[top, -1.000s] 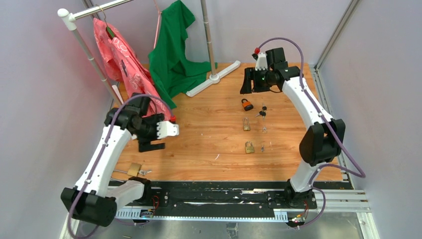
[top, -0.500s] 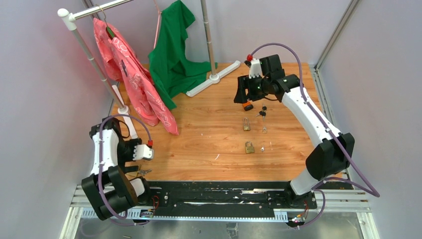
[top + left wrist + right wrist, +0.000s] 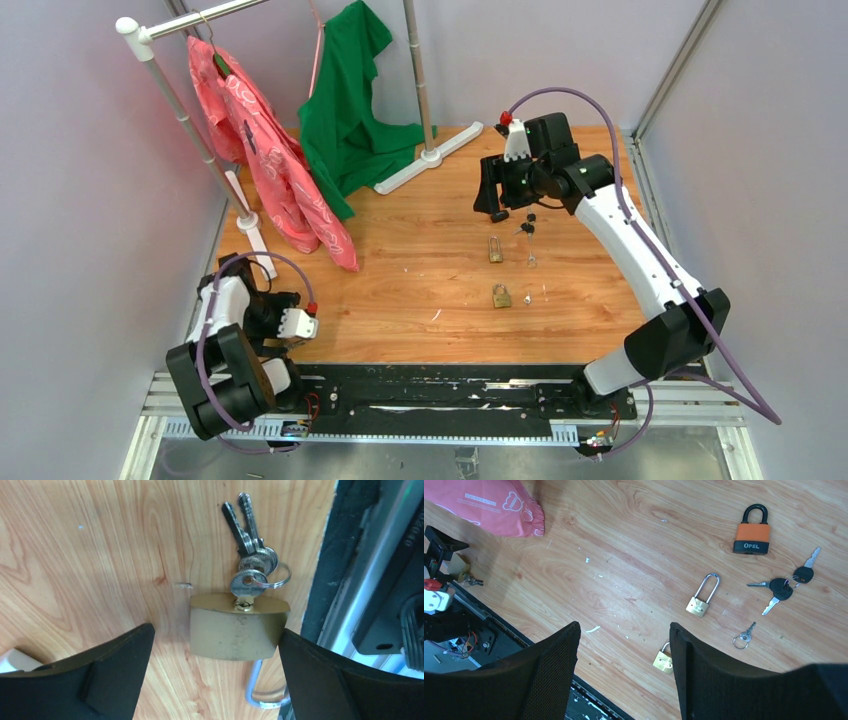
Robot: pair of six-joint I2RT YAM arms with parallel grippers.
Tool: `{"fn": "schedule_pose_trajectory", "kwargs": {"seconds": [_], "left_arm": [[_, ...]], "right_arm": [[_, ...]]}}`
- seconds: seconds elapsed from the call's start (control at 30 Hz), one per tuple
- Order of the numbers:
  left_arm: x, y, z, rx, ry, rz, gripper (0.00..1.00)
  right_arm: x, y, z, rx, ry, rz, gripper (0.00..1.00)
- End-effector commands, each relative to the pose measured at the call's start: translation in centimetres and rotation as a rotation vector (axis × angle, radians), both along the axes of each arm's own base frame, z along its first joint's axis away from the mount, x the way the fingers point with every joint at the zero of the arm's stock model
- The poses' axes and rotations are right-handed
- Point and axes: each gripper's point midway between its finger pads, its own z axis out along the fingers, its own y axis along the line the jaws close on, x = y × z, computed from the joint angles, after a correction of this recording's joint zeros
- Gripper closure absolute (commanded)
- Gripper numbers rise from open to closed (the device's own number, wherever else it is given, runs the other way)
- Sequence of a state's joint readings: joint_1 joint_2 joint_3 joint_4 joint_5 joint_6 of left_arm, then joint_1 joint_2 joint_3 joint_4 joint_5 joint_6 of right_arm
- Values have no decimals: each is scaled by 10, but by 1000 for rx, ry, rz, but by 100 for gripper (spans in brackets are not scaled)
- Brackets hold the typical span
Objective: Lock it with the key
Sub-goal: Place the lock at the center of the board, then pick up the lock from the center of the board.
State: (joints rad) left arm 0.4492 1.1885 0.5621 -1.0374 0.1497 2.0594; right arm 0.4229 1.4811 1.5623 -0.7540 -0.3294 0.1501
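A brass padlock (image 3: 237, 627) lies flat on the wood by the table's near left edge. A key (image 3: 248, 582) is stuck in its keyhole, with two more keys on the same ring. Its steel shackle (image 3: 260, 695) points left, away from the keys. My left gripper (image 3: 215, 650) hangs open just above it, one black finger on each side of the lock body and neither touching it. In the top view the left gripper (image 3: 285, 328) covers this lock. My right gripper (image 3: 497, 190) is open, empty and held high over the far middle of the table.
In the right wrist view lie an orange padlock (image 3: 752, 532), a long-shackled brass padlock (image 3: 699, 602), a small brass padlock (image 3: 663, 661), black-headed keys (image 3: 781, 587) and a small key ring (image 3: 744, 636). A pink garment (image 3: 270, 160) and a green one (image 3: 350, 100) hang on the rack. The black rail (image 3: 345, 555) borders the lock.
My left arm has folded back from mid-left to the near left corner and come down over the brass padlock, its jaws widening. The right gripper shifted a little to the left.
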Motion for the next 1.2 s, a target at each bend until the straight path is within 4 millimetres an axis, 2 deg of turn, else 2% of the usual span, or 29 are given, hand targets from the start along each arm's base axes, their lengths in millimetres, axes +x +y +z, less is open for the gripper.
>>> {"fn": "schedule_pose_trajectory", "kwargs": {"seconds": [0.0, 0.13, 0.23, 0.3, 0.37, 0.4, 0.5, 0.57, 0.63, 0.8, 0.87, 0.97, 1.07, 1.17], "left_arm": [[-4, -1, -25, -8, 27, -178, 0], [-11, -10, -28, -63, 52, -173, 0], [1, -19, -23, -107, -8, -145, 5], [9, -26, -17, -151, -44, -138, 17], [13, -32, -12, -184, -66, -140, 37], [15, -34, -11, -192, -71, -141, 43], [16, -39, -11, -188, -42, -136, 69], [20, -51, -9, -201, -24, -136, 89], [26, -68, -5, -234, -19, -125, 100], [35, -112, 13, -304, -55, -182, 100], [39, -127, 23, -313, -81, -214, 100], [51, -147, 48, -327, -121, -186, 100], [62, -160, 68, -322, -137, -132, 100], [70, -175, 84, -334, -154, -88, 100]], "right_arm": [[-8, -1, 14, 6, -10, -13, 32], [-9, 0, 16, 8, -17, -4, 32], [-9, 1, 14, 8, -18, 6, 32], [-11, 1, 15, 9, -22, 17, 32], [-11, -2, 12, -5, -28, 14, 32], [-12, -3, 12, -10, -32, 13, 32], [-16, -5, 6, -12, -31, 12, 32], [-19, -6, -1, -7, -26, 10, 32], [-23, -7, -10, -3, -19, 2, 32], [-35, -12, -41, 2, 31, -25, 33], [-41, -13, -60, 15, 62, -49, 33], [-49, -8, -81, 43, 88, -70, 34], [-57, 6, -98, 83, 96, -69, 34], [-64, 32, -104, 157, 79, -44, 33]]}}
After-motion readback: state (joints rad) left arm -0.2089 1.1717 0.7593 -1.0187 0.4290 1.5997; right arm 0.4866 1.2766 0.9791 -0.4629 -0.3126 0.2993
